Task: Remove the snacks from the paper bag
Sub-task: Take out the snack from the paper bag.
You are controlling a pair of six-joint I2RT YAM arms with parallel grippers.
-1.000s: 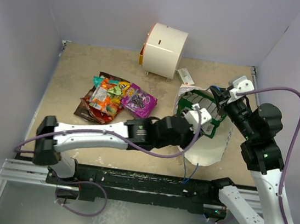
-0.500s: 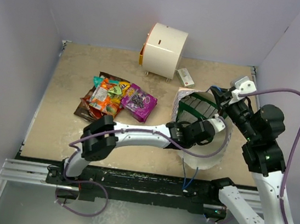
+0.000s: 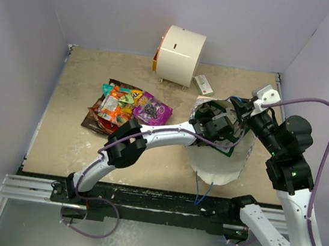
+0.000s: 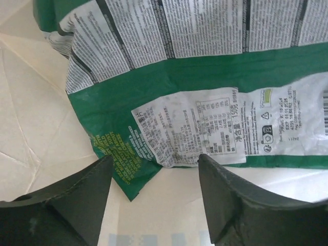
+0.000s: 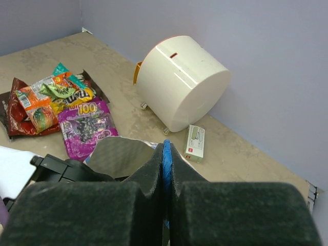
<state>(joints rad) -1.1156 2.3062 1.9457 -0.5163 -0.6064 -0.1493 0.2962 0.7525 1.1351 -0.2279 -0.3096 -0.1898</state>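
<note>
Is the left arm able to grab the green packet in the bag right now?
Probably yes. The left gripper is inside the paper bag, open, with the green-and-white packet right ahead and nothing between. The right gripper pinches the blue handle.

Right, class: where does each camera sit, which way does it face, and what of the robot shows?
Top external: above and behind the bases, looking down; both arms show, left gripper in the paper bag.
Left wrist: inside the bag, facing the green-and-white packet; its open fingers show.
Right wrist: faces the back wall; right gripper shut on the handle.
Shared: top and right wrist both show the appliance.
</note>
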